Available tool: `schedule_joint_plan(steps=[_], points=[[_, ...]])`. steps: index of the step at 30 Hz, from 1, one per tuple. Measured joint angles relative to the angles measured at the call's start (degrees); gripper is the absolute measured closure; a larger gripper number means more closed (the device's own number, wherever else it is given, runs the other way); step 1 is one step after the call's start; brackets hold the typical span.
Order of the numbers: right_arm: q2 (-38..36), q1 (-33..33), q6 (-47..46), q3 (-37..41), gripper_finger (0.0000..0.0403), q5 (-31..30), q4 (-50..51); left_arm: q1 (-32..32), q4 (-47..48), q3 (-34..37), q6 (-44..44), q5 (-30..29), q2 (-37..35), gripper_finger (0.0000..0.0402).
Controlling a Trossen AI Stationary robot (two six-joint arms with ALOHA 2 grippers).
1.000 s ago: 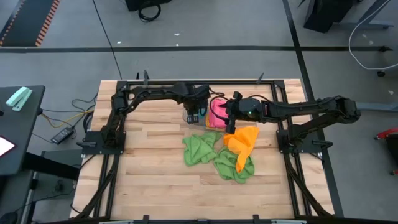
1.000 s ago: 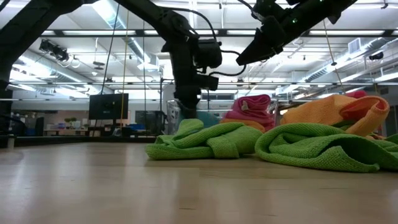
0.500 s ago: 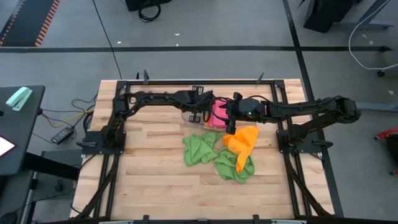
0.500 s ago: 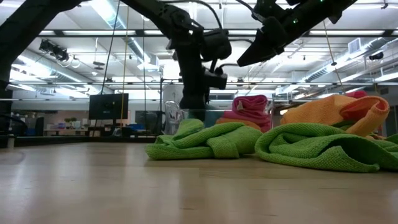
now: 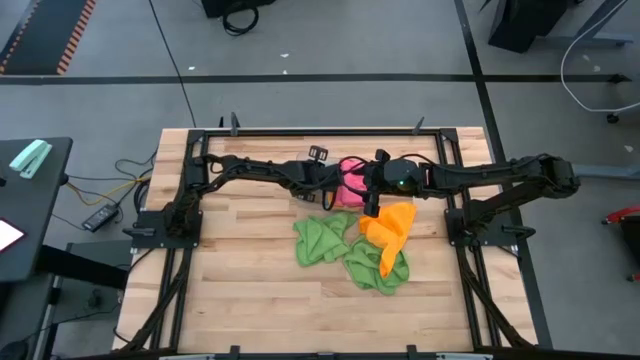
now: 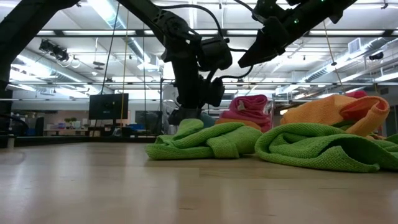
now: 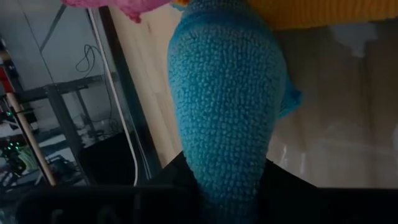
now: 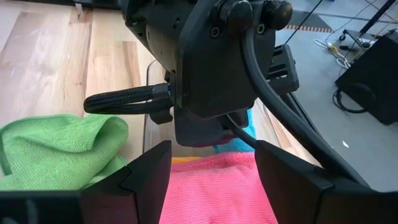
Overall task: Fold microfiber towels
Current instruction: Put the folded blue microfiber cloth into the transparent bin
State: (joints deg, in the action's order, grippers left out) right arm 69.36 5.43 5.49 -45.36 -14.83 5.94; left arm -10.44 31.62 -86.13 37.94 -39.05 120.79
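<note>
Pincer (image 7: 227, 186) of the left arm pinches a blue towel (image 7: 224, 99) beside the pink towel (image 5: 349, 184) at the bench's (image 5: 250, 290) far middle, while the right pincer (image 8: 211, 168) hangs spread above that pink towel.

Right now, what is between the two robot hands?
In the view from above, the pink towel in the clear tray lies between the left gripper, which pinches a blue towel, and the open right gripper.
</note>
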Motion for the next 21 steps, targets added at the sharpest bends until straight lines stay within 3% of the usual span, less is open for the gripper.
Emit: schedule_joint_plan(steps=[17, 21], points=[[0.0, 0.0, -0.1, 0.0, 0.0162, 0.0, -0.2, 0.2, 3.2, -1.8, 8.1, 3.2, -0.2, 0.0213], [0.0, 0.0, -0.1, 0.0, 0.0162, -0.1, -0.3, -0.1, 7.8, -4.6, 9.2, 8.3, -0.3, 0.0202]])
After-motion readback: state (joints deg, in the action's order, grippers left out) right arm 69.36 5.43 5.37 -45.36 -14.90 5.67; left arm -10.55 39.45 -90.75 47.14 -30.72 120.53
